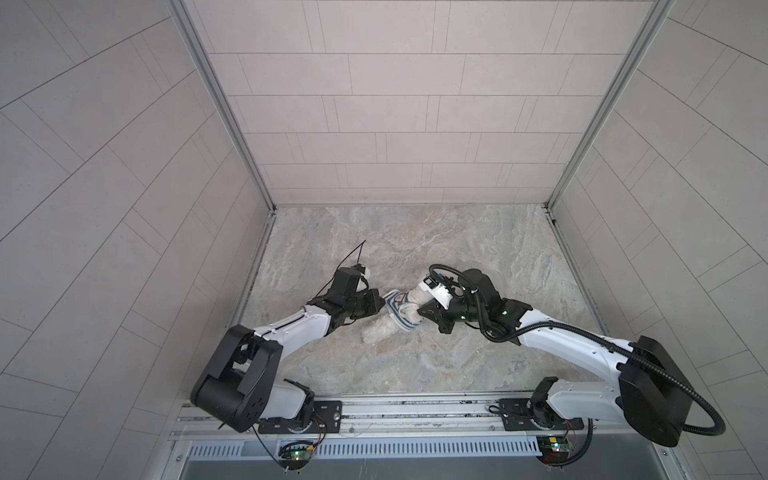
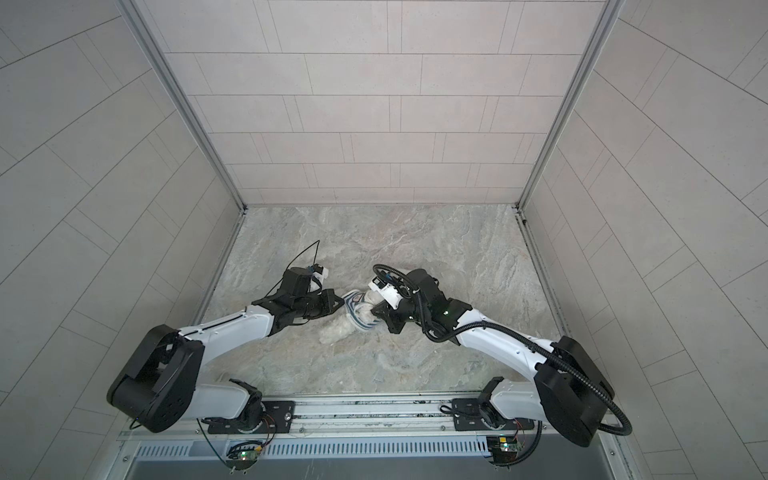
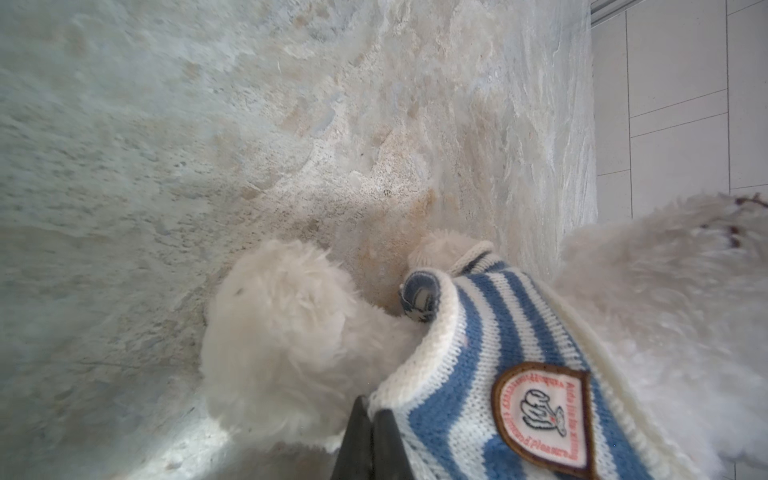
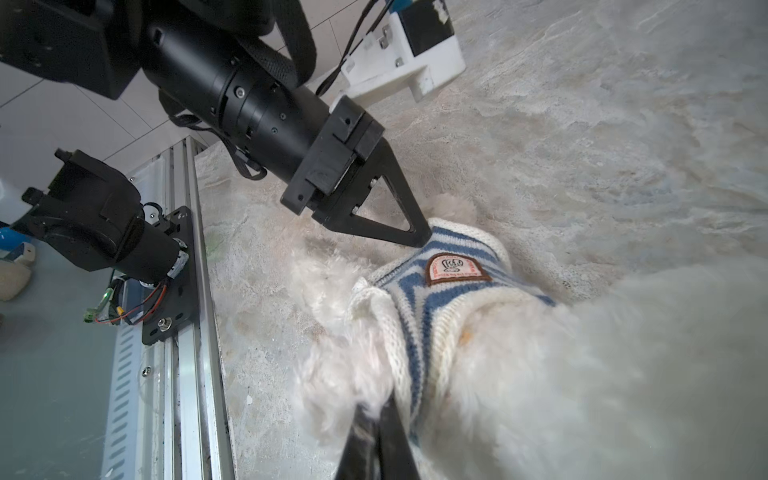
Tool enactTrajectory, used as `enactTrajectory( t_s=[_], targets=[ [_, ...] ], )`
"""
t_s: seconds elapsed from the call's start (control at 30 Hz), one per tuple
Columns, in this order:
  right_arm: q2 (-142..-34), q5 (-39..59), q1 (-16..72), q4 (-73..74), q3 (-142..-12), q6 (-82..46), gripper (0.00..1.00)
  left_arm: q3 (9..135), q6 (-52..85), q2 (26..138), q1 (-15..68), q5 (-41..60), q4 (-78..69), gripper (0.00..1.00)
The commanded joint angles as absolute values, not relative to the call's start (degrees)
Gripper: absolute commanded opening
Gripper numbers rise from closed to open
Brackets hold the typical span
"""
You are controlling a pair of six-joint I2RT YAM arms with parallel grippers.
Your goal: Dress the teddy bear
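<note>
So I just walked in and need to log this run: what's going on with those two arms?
Both arms grip a striped shirt that sits partly on the teddy bear, which lies on the table. The left gripper is shut on the shirt's edge near the badge, the right gripper on its cream edge opposite. Fur shows on either side of the shirt.

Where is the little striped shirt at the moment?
In a top view the striped shirt is partly over the teddy bear near the middle of the table, held between the left gripper and the right gripper.
</note>
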State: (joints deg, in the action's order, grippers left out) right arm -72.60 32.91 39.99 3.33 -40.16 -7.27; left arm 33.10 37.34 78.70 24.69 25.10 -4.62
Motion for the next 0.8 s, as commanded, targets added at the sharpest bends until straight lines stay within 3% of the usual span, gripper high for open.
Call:
enactTrajectory(
  t_s=[0.0, 0.1, 0.2, 0.47, 0.77],
  targets=[
    [-73.5, 33.0, 39.9, 6.3, -40.6, -11.0, 0.13, 33.1, 37.0, 77.8, 27.7, 19.7, -1.8, 0.0],
    [-71.4, 28.6, 40.0, 7.9, -38.1, -13.4, 0.37, 32.1, 40.0, 77.5, 31.7, 19.6, -4.2, 0.0],
    [-67.0, 23.8, 40.1, 5.7, -36.0, -14.1, 0.53, 31.0, 43.2, 77.3, 33.4, 19.9, -7.4, 0.0],
    [-56.8, 15.6, 42.7, -6.7, -32.1, -13.7, 0.59, 31.0, 46.9, 77.4, 37.5, 18.9, -9.5, 0.0],
    [-58.6, 7.0, 50.9, -13.1, -34.9, -11.5, 0.6, 31.5, 49.5, 77.7, 40.9, 18.3, -11.3, 0.0]
  ],
)
